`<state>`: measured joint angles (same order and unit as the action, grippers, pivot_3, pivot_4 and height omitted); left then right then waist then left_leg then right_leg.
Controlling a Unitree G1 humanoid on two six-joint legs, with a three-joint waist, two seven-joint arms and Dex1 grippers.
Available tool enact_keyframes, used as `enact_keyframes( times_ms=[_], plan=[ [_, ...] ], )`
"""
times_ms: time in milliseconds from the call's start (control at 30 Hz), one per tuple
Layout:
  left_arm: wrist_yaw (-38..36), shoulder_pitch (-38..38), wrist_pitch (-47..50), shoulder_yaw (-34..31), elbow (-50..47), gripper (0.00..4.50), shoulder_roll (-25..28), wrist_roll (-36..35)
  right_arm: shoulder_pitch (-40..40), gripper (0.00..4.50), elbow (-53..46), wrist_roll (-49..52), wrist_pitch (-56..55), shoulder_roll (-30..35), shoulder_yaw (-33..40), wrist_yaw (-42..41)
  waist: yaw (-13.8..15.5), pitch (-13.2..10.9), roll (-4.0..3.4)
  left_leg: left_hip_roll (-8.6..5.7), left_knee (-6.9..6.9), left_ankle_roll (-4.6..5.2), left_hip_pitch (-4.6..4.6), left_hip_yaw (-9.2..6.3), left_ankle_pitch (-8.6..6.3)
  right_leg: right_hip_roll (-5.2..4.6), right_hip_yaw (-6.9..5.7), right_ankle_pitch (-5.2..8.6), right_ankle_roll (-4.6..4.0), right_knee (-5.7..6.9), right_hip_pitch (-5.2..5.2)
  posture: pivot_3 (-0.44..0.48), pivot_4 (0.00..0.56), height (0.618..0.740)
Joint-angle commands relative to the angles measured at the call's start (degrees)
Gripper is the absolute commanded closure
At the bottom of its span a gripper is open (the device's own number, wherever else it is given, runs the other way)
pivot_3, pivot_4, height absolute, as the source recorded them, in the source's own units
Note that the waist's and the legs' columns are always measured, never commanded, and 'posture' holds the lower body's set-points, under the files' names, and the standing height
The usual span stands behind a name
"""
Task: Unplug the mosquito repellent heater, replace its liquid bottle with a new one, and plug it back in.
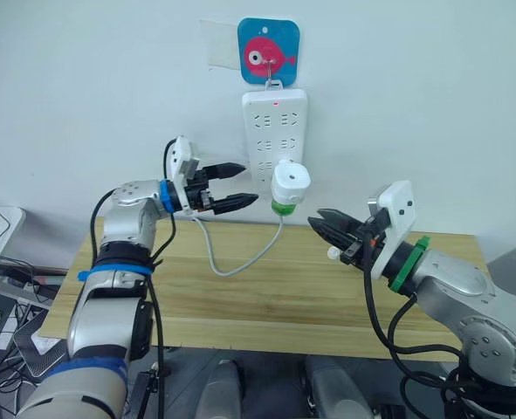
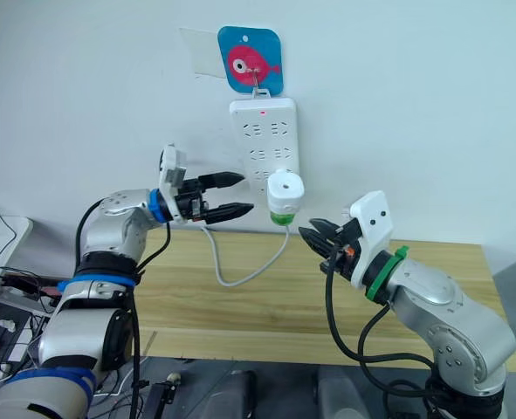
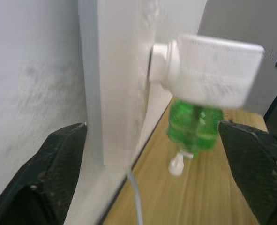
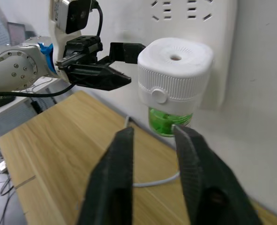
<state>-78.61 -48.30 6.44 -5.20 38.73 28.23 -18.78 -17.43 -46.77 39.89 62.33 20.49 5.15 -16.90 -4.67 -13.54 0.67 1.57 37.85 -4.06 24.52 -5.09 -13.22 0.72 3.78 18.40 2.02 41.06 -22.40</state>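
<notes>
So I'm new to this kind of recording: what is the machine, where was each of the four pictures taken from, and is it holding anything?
It is a humanoid robot with two arms, each ending in a two-fingered black gripper. The two wide pictures come from the two eyes of a camera on its head, looking down over a wooden table. The other two come from cameras on its wrists, looking along each gripper's fingers.

On the wall hangs a white power strip with its cord trailing onto the table. Plugged into it is the mosquito repellent heater, white with a green liquid bottle underneath.

The left gripper is open beside the heater, and the right gripper is nearly closed in front of it to the right. Neither holds anything.
</notes>
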Motion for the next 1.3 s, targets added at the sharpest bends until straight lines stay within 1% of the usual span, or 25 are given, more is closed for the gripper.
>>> enact_keyframes(
  times_ms=[33,133,300,367,467,600,800,1033,1300],
  plan=[
    [0.3,3.5,1.4,-1.1,-9.0,0.0,2.4,-1.9,-0.8,4.48,0.5,0.1,-3.7,0.8,-1.9,-2.0,0.2,0.0,0.0,0.0,0.0,0.0,0.0,0.01,0.0,-0.01,0.01,0.0,0.0,-0.01,0.0,0.051,0.17,0.74],
    [1.9,8.6,4.1,-2.1,-17.7,0.0,3.4,-4.3,-1.0,4.48,1.9,-0.2,-5.2,1.1,-3.3,-2.9,0.9,0.0,0.0,0.01,-0.01,0.0,0.0,0.01,0.0,-0.03,0.03,0.0,0.0,-0.04,0.01,0.075,0.176,0.74],
    [8.6,21.5,9.4,-2.9,-38.6,0.0,2.1,-9.3,-3.1,4.48,5.6,-3.2,-8.9,1.2,-7.8,-3.7,1.8,0.0,0.0,0.11,-0.04,0.01,-0.01,0.0,-0.01,-0.03,0.05,0.01,-0.01,-0.06,0.01,0.09,0.183,0.74],
    [12.5,23.9,12.1,-3.0,-43.3,0.0,1.0,-11.1,-4.2,4.48,7.4,-5.0,-10.6,0.8,-9.3,-3.4,2.3,0.0,0.0,0.13,-0.03,0.01,-0.02,0.0,-0.01,-0.07,0.07,0.01,-0.02,-0.07,0.02,0.093,0.187,0.74],
    [15.2,25.9,13.9,-2.2,-47.7,0.0,0.3,-12.4,-5.2,4.48,9.4,-7.3,-12.6,0.3,-10.5,-2.8,2.9,0.0,0.0,0.06,-0.02,0.01,-0.02,0.0,-0.01,-0.05,0.03,0.01,-0.02,-0.06,0.02,0.097,0.187,0.74],
    [16.4,26.8,14.6,-1.3,-49.7,0.0,0.0,-13.5,-5.7,4.48,12.2,-10.3,-15.2,-0.1,-11.5,-2.2,3.0,0.0,0.0,0.03,-0.07,0.01,-0.02,0.03,-0.02,-0.04,0.04,0.01,-0.02,-0.14,0.03,0.093,0.19,0.74],
    [16.5,26.1,14.1,-0.7,-48.8,0.0,0.7,-13.9,-6.4,4.48,14.8,-13.5,-17.4,-1.6,-11.7,-1.1,3.0,0.0,0.0,0.05,-0.07,0.01,-0.06,0.05,-0.02,-0.01,0.05,0.01,-0.03,-0.09,0.03,0.088,0.187,0.74],
    [15.9,25.6,13.3,-0.5,-47.2,0.0,0.8,-13.9,-7.4,4.48,15.1,-14.3,-17.3,-3.6,-11.8,-1.0,2.9,0.0,0.0,0.05,-0.07,0.01,-0.06,0.05,-0.02,-0.01,0.07,0.01,-0.03,-0.09,0.03,0.082,0.186,0.74],
    [15.3,25.8,12.7,-0.6,-46.4,0.0,0.8,-13.8,-8.1,4.48,15.8,-15.8,-16.8,-6.5,-9.5,3.1,2.9,0.0,0.0,0.05,-0.07,0.01,-0.06,0.05,-0.02,-0.01,0.07,0.01,-0.03,-0.09,0.03,0.079,0.185,0.74]
  ],
)
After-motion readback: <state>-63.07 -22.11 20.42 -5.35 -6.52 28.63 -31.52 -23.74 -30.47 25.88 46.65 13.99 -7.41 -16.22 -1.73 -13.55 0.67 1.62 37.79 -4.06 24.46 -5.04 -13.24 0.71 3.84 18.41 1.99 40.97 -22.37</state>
